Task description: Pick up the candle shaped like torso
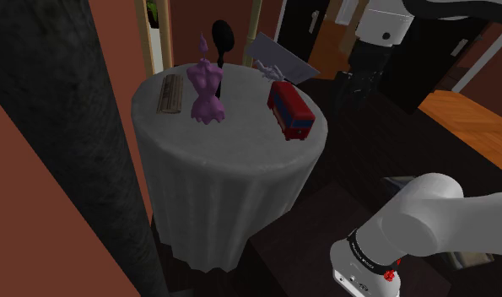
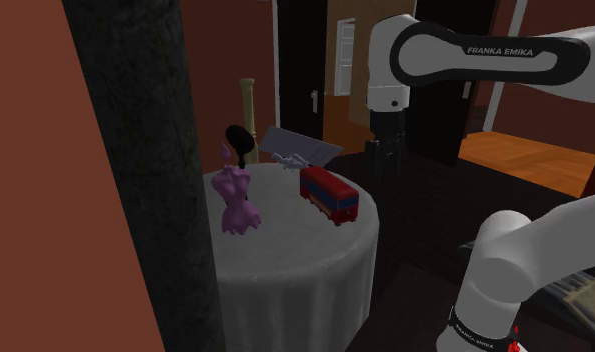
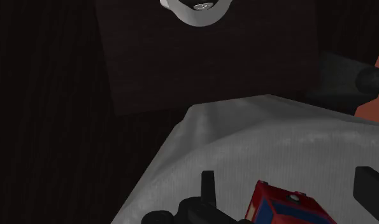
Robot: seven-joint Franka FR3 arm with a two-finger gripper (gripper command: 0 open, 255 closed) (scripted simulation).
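So the purple torso candle (image 1: 207, 94) is standing upright on the round table (image 1: 240, 152), which has a pale grey cloth hanging down all round. It sits straight on the cloth, toward the shoulder view's left half of the tabletop. Nothing is touching it as far as I can see. Right behind it there's a black thing with a round head on a stem (image 1: 222, 38), can't tell what it is. Further to the shoulder view's left lies a brownish flat block (image 1: 169, 93), could be a book, well clear of the candle. On the other side is a red double-decker toy bus (image 1: 289, 111), also standing on the cloth, near the rim and apart from the candle. At the far edge a grey flat slab (image 1: 281, 57) is propped at a slant, with a small pale object (image 1: 268, 69) just in front of it, too small to make out. The gripper (image 3: 285, 175) hangs from the white arm (image 2: 465, 55) over the bus side of the table, near the edge. Its two black fingers are spread apart with nothing clasped between them. In the wrist view the bus's red and blue end shows between the fingers, not gripped. The bus stands between the gripper and the candle, so the candle is well away from it.
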